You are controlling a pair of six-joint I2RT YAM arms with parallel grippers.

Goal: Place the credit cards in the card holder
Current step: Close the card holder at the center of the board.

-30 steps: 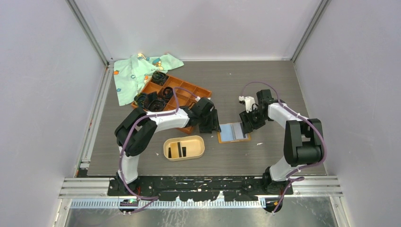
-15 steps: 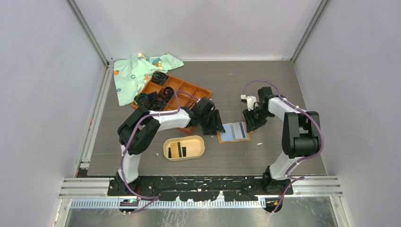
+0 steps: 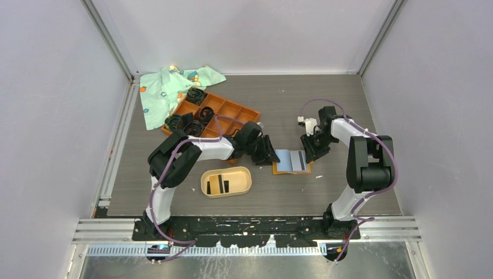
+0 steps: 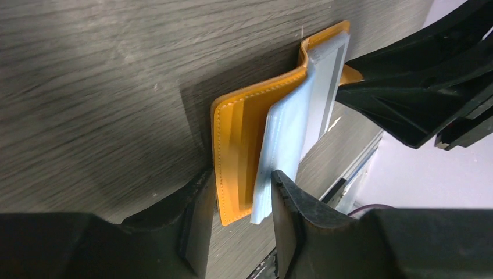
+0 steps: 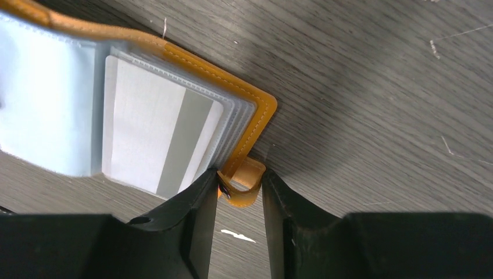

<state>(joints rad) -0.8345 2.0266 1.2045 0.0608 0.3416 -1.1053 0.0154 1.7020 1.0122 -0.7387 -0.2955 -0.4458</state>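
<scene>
Top view: cream tray (image 3: 204,181), near centre, contains the cards (image 3: 216,183). Wallet (image 3: 290,161), far-right of it, keeps a striped card (image 5: 157,145) in its sleeve (image 5: 52,116). Left gripper (image 4: 241,197) pinches the wallet's left edge; right gripper (image 5: 239,192) pinches the tab (image 5: 244,179). Keep your pull even and spread gently.

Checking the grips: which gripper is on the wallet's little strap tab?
The right gripper: it pinches the orange tab at the wallet's corner, while the left gripper clamps the opposite edge.
</scene>
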